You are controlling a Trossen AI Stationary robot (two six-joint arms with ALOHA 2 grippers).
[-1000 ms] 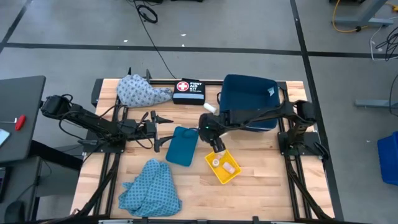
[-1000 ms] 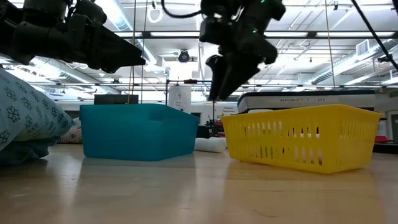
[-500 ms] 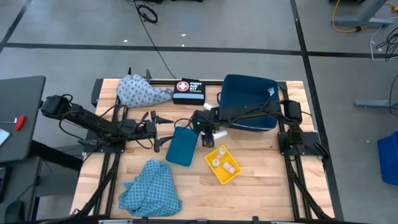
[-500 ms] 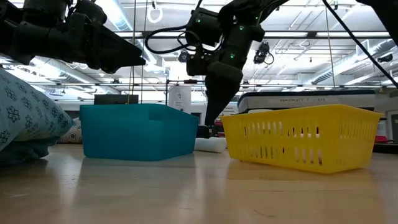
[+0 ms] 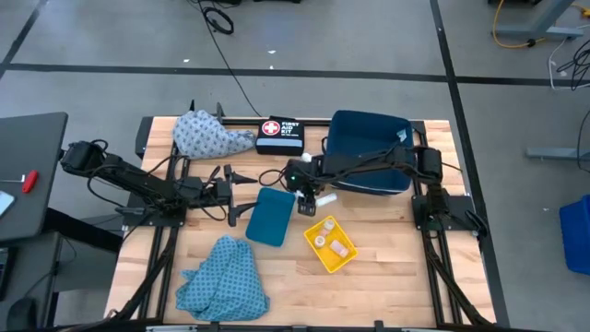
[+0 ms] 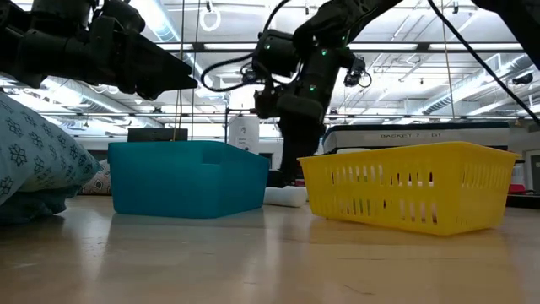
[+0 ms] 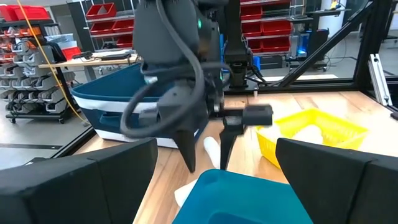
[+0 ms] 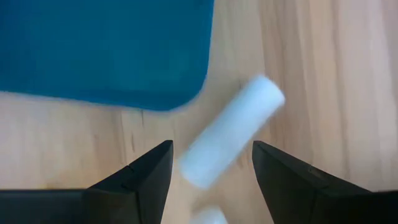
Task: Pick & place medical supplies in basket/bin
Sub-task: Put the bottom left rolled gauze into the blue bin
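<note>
The small yellow slotted plastic basket (image 5: 330, 245) already holds a few pale items (vials or rolls, too small to tell). Much is left: a white cylindrical roll (image 8: 233, 131) lies on the wooden tabletop (image 5: 387, 277) beside the flat teal plastic bin (image 5: 270, 216), and both light-blue patterned cloths (image 5: 224, 278) lie outside. The right gripper (image 8: 211, 163) hovers over the roll, jaws spread, pinching nothing. The left gripper (image 5: 238, 190) waits beside the teal bin, jaws spread.

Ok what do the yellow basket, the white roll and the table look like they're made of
Yellow basket: probably plastic, with slotted, evenly moulded walls. White roll: matte and soft-looking, maybe gauze or bandage; hard to be sure. Table: pale wood, with visible grain and plank seams.
</note>
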